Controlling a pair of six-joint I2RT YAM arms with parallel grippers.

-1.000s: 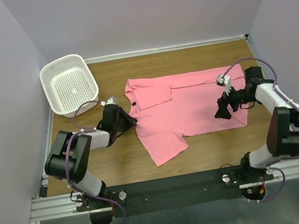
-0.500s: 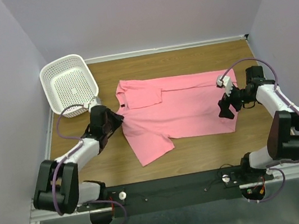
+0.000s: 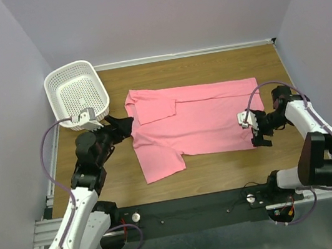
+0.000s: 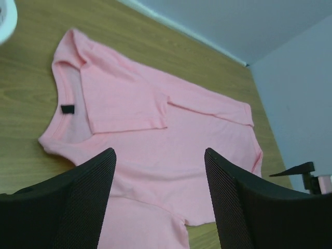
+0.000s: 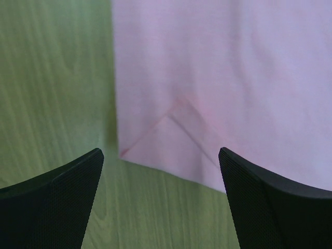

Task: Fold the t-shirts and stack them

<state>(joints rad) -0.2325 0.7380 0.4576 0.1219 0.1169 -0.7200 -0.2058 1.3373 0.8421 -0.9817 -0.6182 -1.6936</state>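
**Pink shirt spread flat, folding only begun**

White basket [image 3: 76, 94] is seen at the upper left of the top view, apart from the cloth. Just to its right the left claw [image 3: 121, 125] is held beside the collar [image 3: 130, 114]. In its wrist view the fingers [image 4: 78, 207] are spread wide and nothing is pinched between them.

The shirt [image 3: 203, 118] is laid sideways across the middle of the table [image 3: 207, 64], collar to the left and hem [image 3: 254, 82] to the right. The upper sleeve [image 3: 153, 106] is turned in over the chest, and a narrow strip along the upper edge appears to be folded over too. The lower sleeve [image 3: 159, 162] is seen sticking out toward the bottom of the frame.

At the right, the right claw [image 3: 260, 138] is poised at the lower hem corner, its fingers likewise parted and empty. A small dog-eared corner [image 5: 171, 135] is shown below it in its wrist view.

The step in hand is judged to be positioning before the next fold; nothing has been stacked yet. For the next move the lower edge would need to be gripped at both ends, near the lower sleeve by the left claw and at the hem corner by the right. It would then be carried up over the body evenly, so that the cloth is not dragged askew.
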